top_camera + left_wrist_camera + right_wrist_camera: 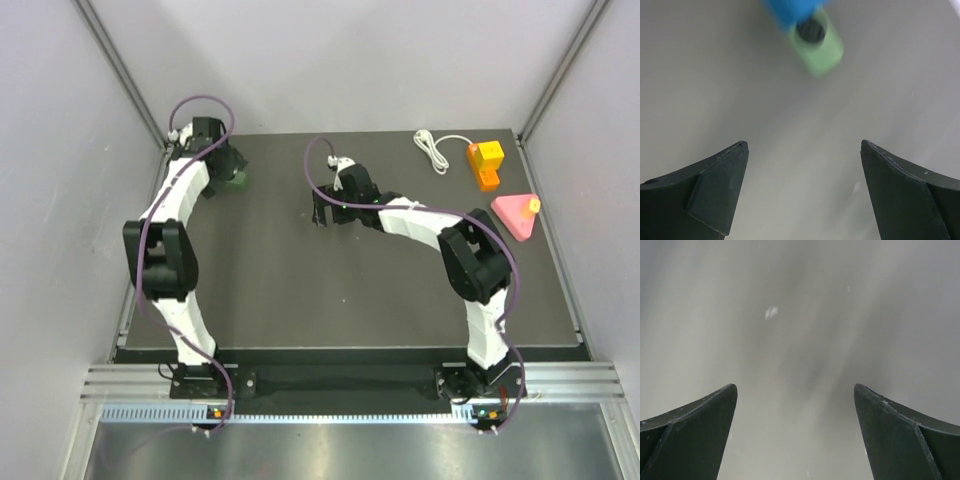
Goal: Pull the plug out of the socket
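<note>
Reaching to the far left corner of the counter (280, 290), the left fingers (231, 170) stood wide apart, holding nothing, just above a green block (237, 181) with a blue piece beside it. The right fingers (319, 217) hung over the bare middle, equally wide apart and empty. The plug (467, 146), on a coiled white cord (432, 150), sat against the orange socket (486, 163) at the far right, well apart from both arms.
</note>
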